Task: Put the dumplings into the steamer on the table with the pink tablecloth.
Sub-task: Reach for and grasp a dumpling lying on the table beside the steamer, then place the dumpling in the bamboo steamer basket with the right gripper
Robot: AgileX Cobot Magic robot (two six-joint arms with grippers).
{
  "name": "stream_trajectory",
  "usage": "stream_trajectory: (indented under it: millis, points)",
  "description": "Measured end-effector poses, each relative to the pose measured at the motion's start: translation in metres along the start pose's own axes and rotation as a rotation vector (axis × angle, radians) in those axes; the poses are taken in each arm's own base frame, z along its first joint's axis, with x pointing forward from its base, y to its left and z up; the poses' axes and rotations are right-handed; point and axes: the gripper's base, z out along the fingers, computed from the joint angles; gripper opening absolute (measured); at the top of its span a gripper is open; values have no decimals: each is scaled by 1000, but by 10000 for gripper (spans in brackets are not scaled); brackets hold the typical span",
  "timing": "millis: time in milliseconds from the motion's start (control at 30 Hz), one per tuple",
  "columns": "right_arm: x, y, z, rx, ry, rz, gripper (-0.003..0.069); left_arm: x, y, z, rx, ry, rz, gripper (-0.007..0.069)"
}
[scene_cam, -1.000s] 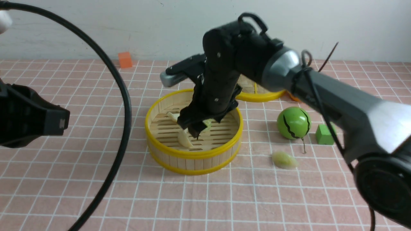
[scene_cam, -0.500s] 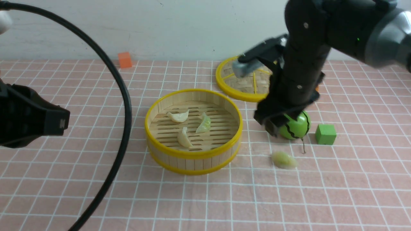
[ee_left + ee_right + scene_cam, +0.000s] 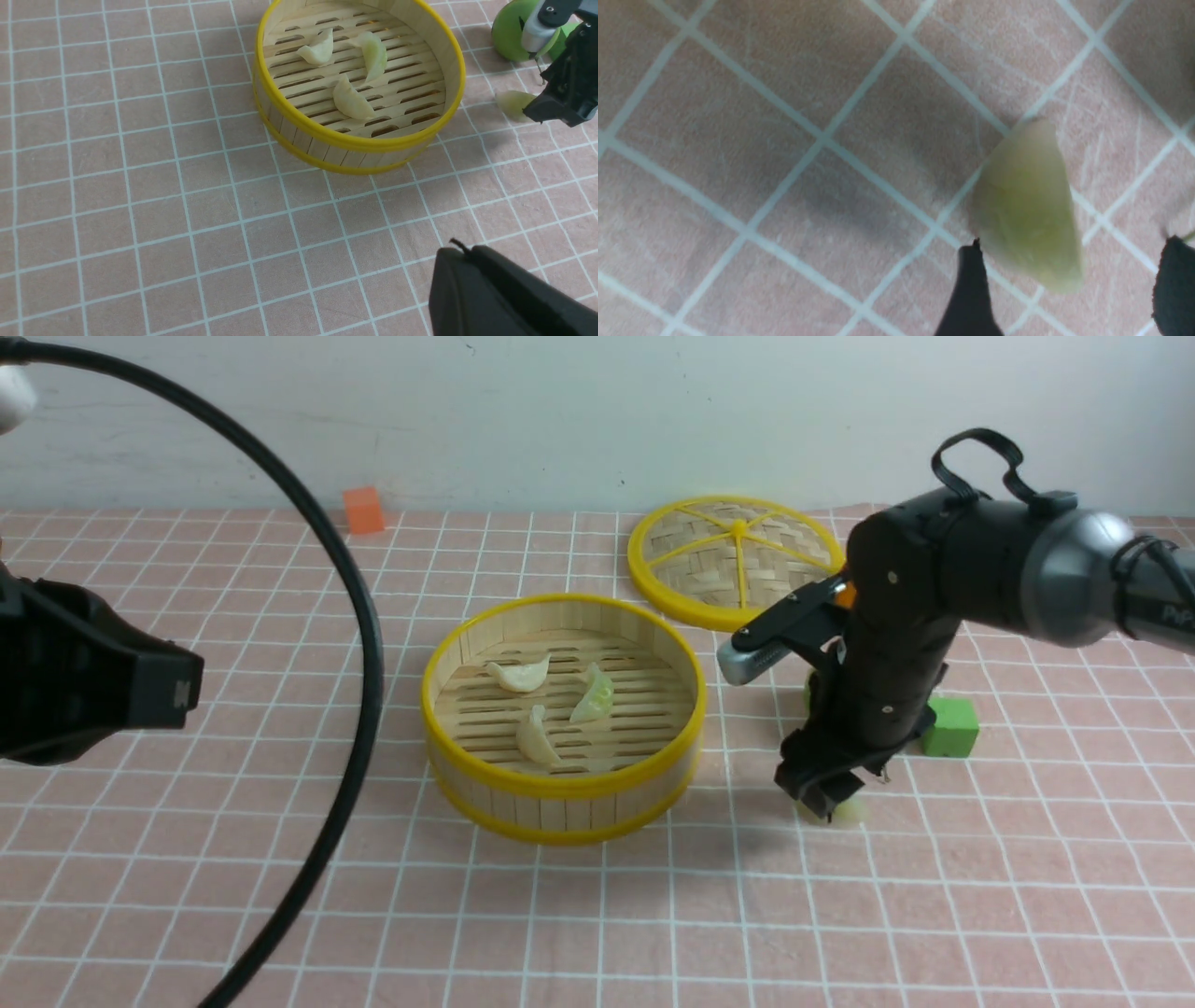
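The bamboo steamer [image 3: 560,791] stands mid-table on the pink tablecloth [image 3: 233,896]. Three dumplings [image 3: 519,676] [image 3: 594,696] [image 3: 536,737] lie on its slatted floor. A further pale green dumpling [image 3: 1024,205] lies on the cloth to the steamer's right. My right gripper [image 3: 823,800] is low over it and open; one fingertip [image 3: 971,261] is beside the dumpling, the other well clear. From the front the gripper hides most of that dumpling [image 3: 850,814]. My left gripper [image 3: 460,249] is shut and empty, hovering away from the steamer [image 3: 355,140] on its left.
The woven yellow-rimmed lid [image 3: 738,560] lies behind the steamer. A green ball [image 3: 509,32] sits right behind my right arm, and a green cube [image 3: 952,728] lies beside it. An orange cube [image 3: 363,511] is at the far back. A black cable [image 3: 366,644] arcs across the left.
My right arm left the steamer, swung right past the green ball and came down over the loose dumpling. A third dumpling now lies in the steamer. The left arm has not moved.
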Motion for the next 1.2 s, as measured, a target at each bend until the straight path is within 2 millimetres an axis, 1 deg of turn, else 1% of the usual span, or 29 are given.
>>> stream_trajectory:
  millis: [133, 167, 200, 233, 267, 367, 400, 433, 533, 633, 667, 733, 800, 833, 867, 900, 967, 1067, 1133, 1167, 1200]
  points:
    - [-1, -1, 12, -4, 0, 3, 490, 0, 0, 0, 0, 0, 0, 15]
    - [0, 0, 18, -14, 16, 6, 468, 0, 0, 0, 0, 0, 0, 15]
    - [0, 1, 20, -16, 18, 7, 465, 0, 0, 0, 0, 0, 0, 15]
    - [1, 2, 23, -25, 29, 11, 433, 0, 0, 0, 0, 0, 0, 16]
    - [1, 2, 24, -26, 32, 11, 433, 0, 0, 0, 0, 0, 0, 16]
    - [1, 2, 25, -33, 39, 13, 288, 0, 0, 0, -1, 5, 0, 17]
    - [1, 2, 24, -34, 43, 12, 253, 0, 0, 0, -1, 5, 0, 17]
    - [1, 2, 23, -34, 43, 13, 239, 1, 0, 0, -1, 6, 0, 17]
    - [-4, 1, 18, -35, 49, 14, 237, 1, 0, 0, -1, 8, 0, 17]
    - [-12, 2, 6, -52, 52, 26, 237, 1, 0, 0, -1, 11, 0, 19]
    - [-22, 7, -8, -74, 31, 37, 237, 1, 0, 0, -1, 11, 0, 20]
    - [-31, 15, -22, -96, -4, 33, 237, 1, 0, 0, -1, 11, 0, 21]
    - [-48, 32, -44, -134, -80, 16, 237, 1, 0, 0, -1, 11, 0, 24]
    - [-54, 39, -51, -147, -110, 8, 237, 1, 0, 0, -1, 11, 0, 25]
    - [-56, 42, -54, -155, -126, 4, 237, 1, 0, 0, -1, 11, 0, 26]
    - [-65, 54, -64, -168, -185, -15, 237, 1, 0, 0, -1, 11, 0, 28]
    - [-73, 67, -70, -179, -245, -32, 237, 1, 0, 0, -1, 11, 0, 29]
    - [-80, 76, -63, -187, -278, -38, 237, 1, 0, 0, -2, 14, 0, 29]
    - [-83, 78, -46, -187, -272, -37, 237, 2, 0, 0, -3, 22, 0, 30]
    - [-84, 79, -41, -186, -269, -36, 237, 2, 0, 0, -3, 23, 0, 31]
    - [-85, 79, -31, -185, -261, -35, 237, 2, 0, 0, -3, 26, 0, 32]
